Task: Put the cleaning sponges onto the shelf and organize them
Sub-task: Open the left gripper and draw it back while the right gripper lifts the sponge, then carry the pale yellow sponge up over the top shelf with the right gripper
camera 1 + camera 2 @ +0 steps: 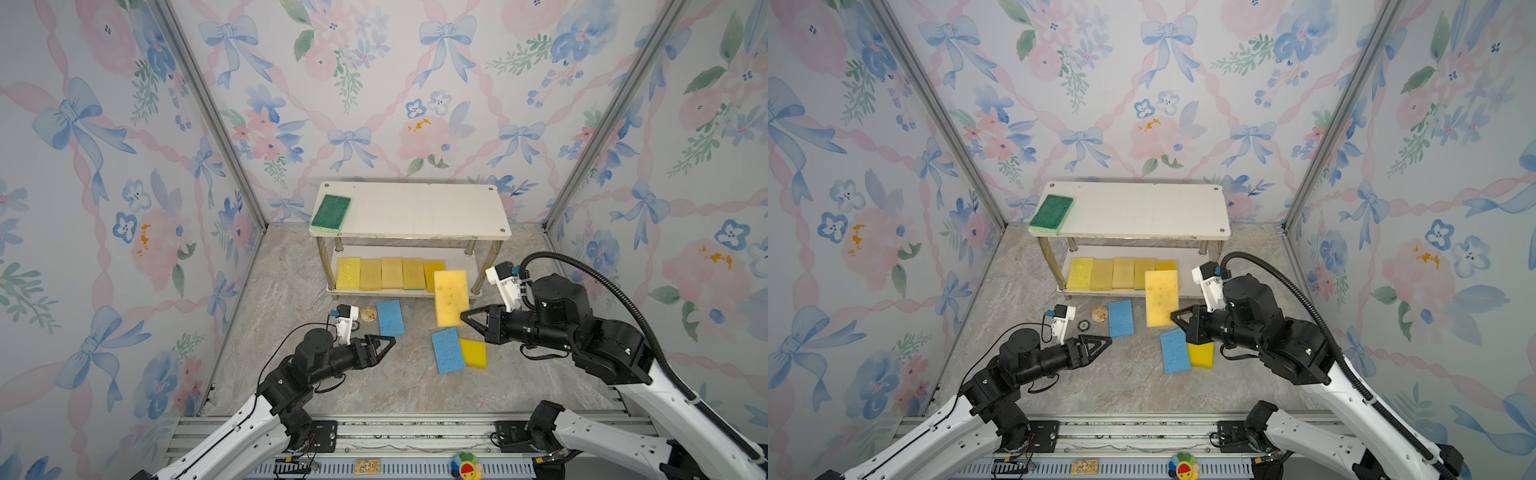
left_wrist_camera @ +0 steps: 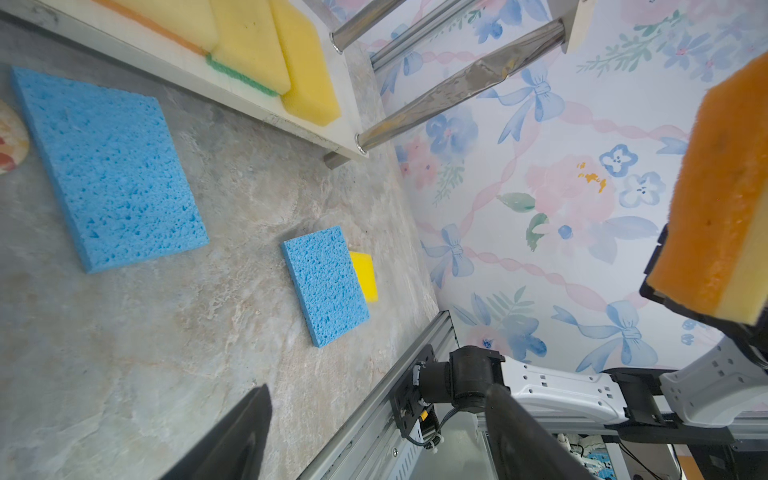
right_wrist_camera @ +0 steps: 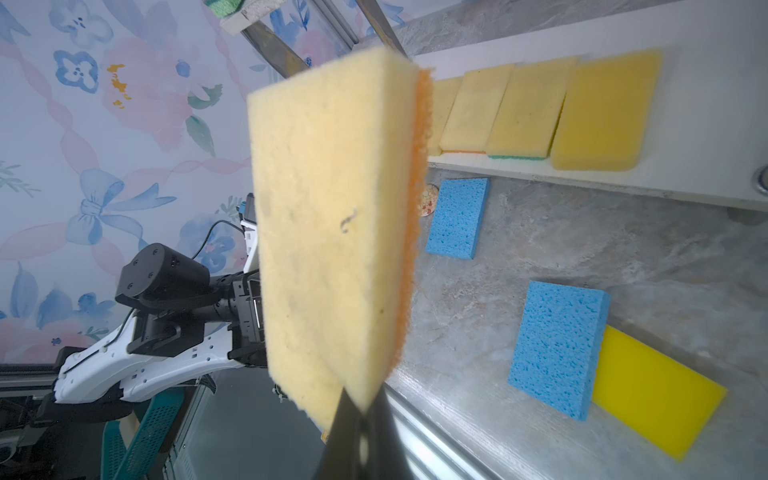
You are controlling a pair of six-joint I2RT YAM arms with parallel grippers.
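Grippers are sitting nearest the front: the left gripper (image 1: 388, 344) is hanging wide open with nothing in it, while the right gripper (image 1: 465, 318) is pinching tight on the near corner of a pale yellow sponge (image 1: 451, 297) (orange scouring face turned away from the top camera). That held sponge is hanging clear of the floor, its long axis running from the jaws toward the shelf (image 1: 424, 210). In both top views its far end is overlapping the right end of the lower board (image 1: 457, 257), so the right arm is the nearer one for that free spot. Just ahead of the left gripper one blue sponge (image 1: 390, 318) is lying flat, long axis also pointing at the shelf. A second blue sponge (image 1: 447, 350) is overlapping a bright yellow sponge (image 1: 475, 354) near the right gripper. Farther back, five yellow sponges (image 1: 392, 272) are lying side by side on the lower board, and one green sponge (image 1: 331, 212) is lying at the left end of the top board. Counting all: seven yellow, two blue, one green
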